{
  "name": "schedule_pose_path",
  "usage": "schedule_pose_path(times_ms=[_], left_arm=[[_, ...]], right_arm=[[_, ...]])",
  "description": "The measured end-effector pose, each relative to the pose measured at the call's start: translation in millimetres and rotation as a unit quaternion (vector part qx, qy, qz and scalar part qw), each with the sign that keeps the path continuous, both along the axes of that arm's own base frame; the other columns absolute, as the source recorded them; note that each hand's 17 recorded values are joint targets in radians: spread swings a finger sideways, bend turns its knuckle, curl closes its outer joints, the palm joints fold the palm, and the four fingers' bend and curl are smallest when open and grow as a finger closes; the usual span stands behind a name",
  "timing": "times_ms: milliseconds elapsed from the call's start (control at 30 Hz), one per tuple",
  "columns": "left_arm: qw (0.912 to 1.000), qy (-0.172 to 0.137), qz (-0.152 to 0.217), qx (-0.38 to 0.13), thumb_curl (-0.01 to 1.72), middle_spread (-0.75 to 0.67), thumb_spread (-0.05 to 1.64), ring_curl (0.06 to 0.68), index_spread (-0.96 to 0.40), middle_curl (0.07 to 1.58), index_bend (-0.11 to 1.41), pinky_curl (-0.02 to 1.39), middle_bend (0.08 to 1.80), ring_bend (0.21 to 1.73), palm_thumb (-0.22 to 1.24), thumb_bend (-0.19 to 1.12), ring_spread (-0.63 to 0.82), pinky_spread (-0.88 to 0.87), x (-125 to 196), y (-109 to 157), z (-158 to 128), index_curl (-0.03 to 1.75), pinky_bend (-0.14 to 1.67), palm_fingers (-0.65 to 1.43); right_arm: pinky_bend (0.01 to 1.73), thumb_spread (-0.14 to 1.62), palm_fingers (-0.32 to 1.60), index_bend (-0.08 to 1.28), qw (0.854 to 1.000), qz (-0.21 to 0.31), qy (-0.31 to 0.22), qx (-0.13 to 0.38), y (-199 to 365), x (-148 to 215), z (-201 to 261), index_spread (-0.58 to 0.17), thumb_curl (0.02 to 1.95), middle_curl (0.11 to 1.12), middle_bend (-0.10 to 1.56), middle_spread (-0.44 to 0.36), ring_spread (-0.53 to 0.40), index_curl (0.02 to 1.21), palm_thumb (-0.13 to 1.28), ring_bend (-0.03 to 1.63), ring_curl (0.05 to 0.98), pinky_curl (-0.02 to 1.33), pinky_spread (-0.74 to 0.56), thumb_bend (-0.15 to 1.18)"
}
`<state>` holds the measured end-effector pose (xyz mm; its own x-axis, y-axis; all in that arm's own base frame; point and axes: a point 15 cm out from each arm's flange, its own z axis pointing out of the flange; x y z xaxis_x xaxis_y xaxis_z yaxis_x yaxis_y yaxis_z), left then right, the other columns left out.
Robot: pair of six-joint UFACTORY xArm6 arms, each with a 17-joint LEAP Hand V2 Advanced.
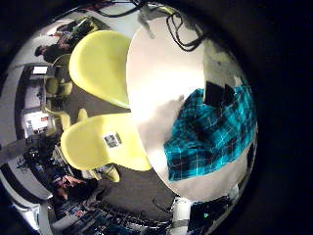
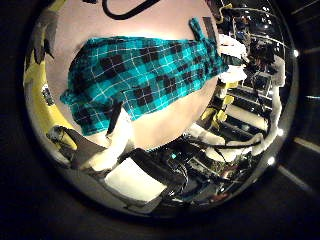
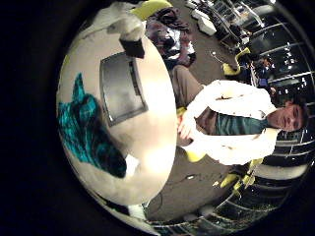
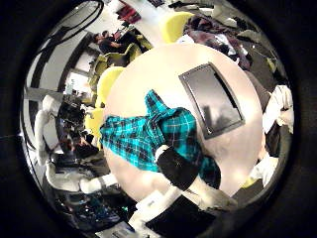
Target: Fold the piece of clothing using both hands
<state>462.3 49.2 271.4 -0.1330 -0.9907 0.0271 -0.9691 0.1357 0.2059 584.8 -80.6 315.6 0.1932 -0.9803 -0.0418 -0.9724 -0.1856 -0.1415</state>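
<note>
Closest thing to my cameras is my own hardware: a black and white fingertip of my right hand (image 4: 183,167) pokes up over the near edge of the shirt, and on the other side my left hand (image 2: 105,140) has fingers sticking out over the table rim. Neither has hold of anything as far as I can see, and the fingers that show look fairly straight and relaxed, though I only get a partial look at each. The plaid shirt (image 4: 158,134), a teal and black check, lies spread but a bit rumpled on the round table (image 4: 149,74), with one sleeve running off toward a dark flat tray (image 4: 210,97) beside it. No outside view, so take the colours loosely. I'd say the fold hasn't started and this is the get-in-position step. My plan: bring both hands down onto opposite ends of the same edge, pinch only the top layer, and lift together so the cloth stays taut between them. The stray sleeve wants tucking in first or the fold comes out lumpy. Also gonna stay clear of that tray so the fabric doesn't drag across it.
</note>
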Motion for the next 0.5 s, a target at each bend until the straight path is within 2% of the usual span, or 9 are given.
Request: schedule_pose_path(times_ms=[100, 167, 333, 433, 500], left_arm=[[0.9999, 0.002, -0.009, -0.010, 0.41, 0.02, 1.11, 0.387, -0.11, 0.68, 0.18, 0.71, 0.20, 0.94, 0.50, -0.02, -0.10, -0.20, -17, -8, 3, 0.77, 0.64, 0.08], [0.9998, 0.009, -0.012, -0.014, 0.40, 0.04, 1.11, 0.379, -0.10, 0.65, 0.18, 0.70, 0.20, 0.92, 0.49, -0.02, -0.08, -0.16, -28, -11, -1, 0.73, 0.61, 0.09], [0.9993, 0.019, -0.025, -0.019, 0.39, 0.06, 1.12, 0.364, -0.08, 0.61, 0.18, 0.68, 0.20, 0.89, 0.48, -0.02, -0.06, -0.10, -50, -23, -15, 0.67, 0.57, 0.11], [0.9988, 0.031, -0.034, -0.020, 0.39, 0.07, 1.13, 0.355, -0.07, 0.58, 0.18, 0.66, 0.20, 0.87, 0.49, -0.02, -0.04, -0.07, -60, -32, -25, 0.63, 0.54, 0.12], [0.9986, 0.035, -0.034, -0.021, 0.38, 0.07, 1.13, 0.351, -0.06, 0.56, 0.18, 0.65, 0.19, 0.86, 0.49, -0.02, -0.04, -0.05, -64, -33, -28, 0.61, 0.52, 0.13]], right_arm=[[0.77, 1.13, 0.13, 0.17, 0.999, 0.015, 0.051, 0.004, -5, -23, -15, -0.368, 0.38, 0.42, 0.47, -0.200, -0.007, 0.42, 0.41, 0.89, 0.406, 0.49, 0.39, -0.03], [0.77, 1.13, 0.11, 0.17, 0.997, 0.020, 0.080, 0.009, -9, -36, -26, -0.366, 0.37, 0.41, 0.45, -0.146, 0.004, 0.41, 0.40, 0.86, 0.398, 0.48, 0.40, -0.03], [0.77, 1.09, 0.09, 0.17, 0.992, 0.028, 0.125, 0.014, -20, -44, -67, -0.359, 0.35, 0.39, 0.40, -0.104, 0.040, 0.38, 0.39, 0.80, 0.358, 0.46, 0.42, -0.03], [0.78, 1.06, 0.02, 0.16, 0.984, 0.038, 0.174, 0.009, -23, -60, -91, -0.361, 0.34, 0.37, 0.37, -0.053, 0.099, 0.36, 0.38, 0.74, 0.334, 0.45, 0.42, -0.03], [0.77, 1.04, -0.01, 0.15, 0.972, 0.052, 0.228, 0.008, -16, -78, -114, -0.363, 0.34, 0.37, 0.35, -0.027, 0.126, 0.35, 0.36, 0.71, 0.319, 0.44, 0.43, -0.04]])
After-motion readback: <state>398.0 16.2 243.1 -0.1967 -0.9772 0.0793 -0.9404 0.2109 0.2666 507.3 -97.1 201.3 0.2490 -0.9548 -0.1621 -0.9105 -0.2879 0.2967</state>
